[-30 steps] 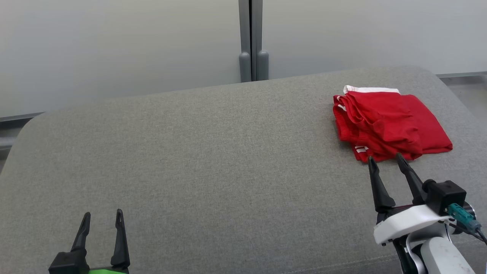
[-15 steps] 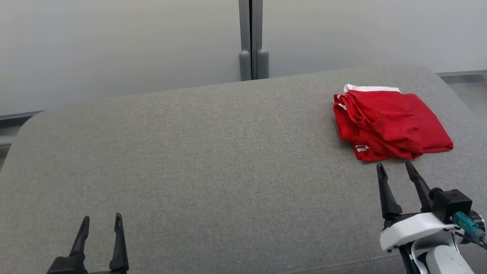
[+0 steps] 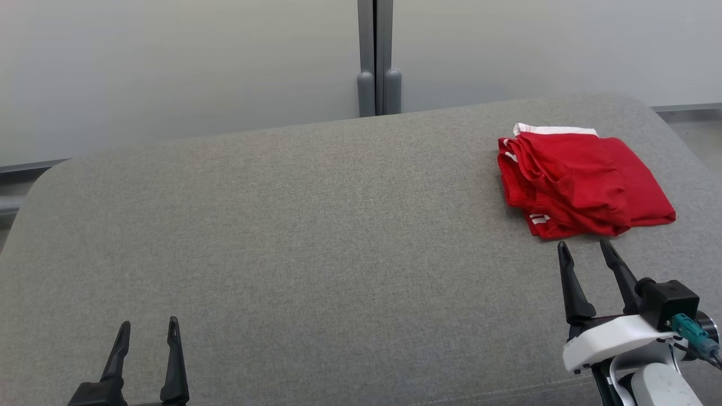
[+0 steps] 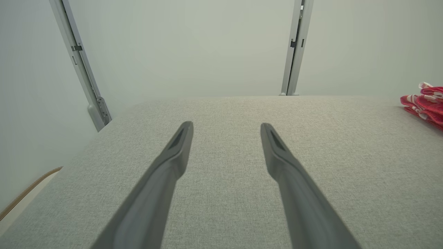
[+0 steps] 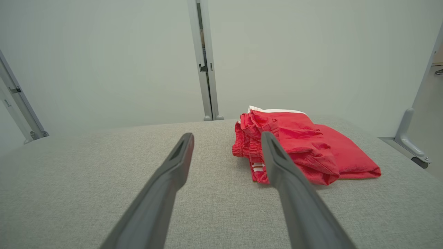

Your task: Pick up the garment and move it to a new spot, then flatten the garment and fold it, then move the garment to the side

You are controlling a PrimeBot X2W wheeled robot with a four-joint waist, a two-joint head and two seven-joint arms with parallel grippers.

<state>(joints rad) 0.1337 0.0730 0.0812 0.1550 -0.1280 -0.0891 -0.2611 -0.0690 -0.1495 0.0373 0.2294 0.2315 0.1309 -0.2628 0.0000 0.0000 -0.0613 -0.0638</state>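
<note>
A red garment (image 3: 581, 183) with white trim lies folded at the far right of the grey padded surface (image 3: 316, 237). In the right wrist view the garment (image 5: 301, 145) sits just beyond and right of the fingers. My right gripper (image 3: 584, 248) stands open a little short of the garment's near edge, touching nothing. My left gripper (image 3: 148, 326) is open at the lower left, far from the garment, with nothing between its fingers. The left wrist view catches the garment (image 4: 424, 103) at its right edge.
Pale wall panels with a grey vertical post (image 3: 379, 56) stand behind the surface. The surface's rounded right edge (image 3: 677, 141) runs close to the garment. Bare grey fabric stretches from the garment to the left side.
My right gripper has drawn back toward me from the garment's near edge. The left gripper has hardly moved. The garment lies as before.
</note>
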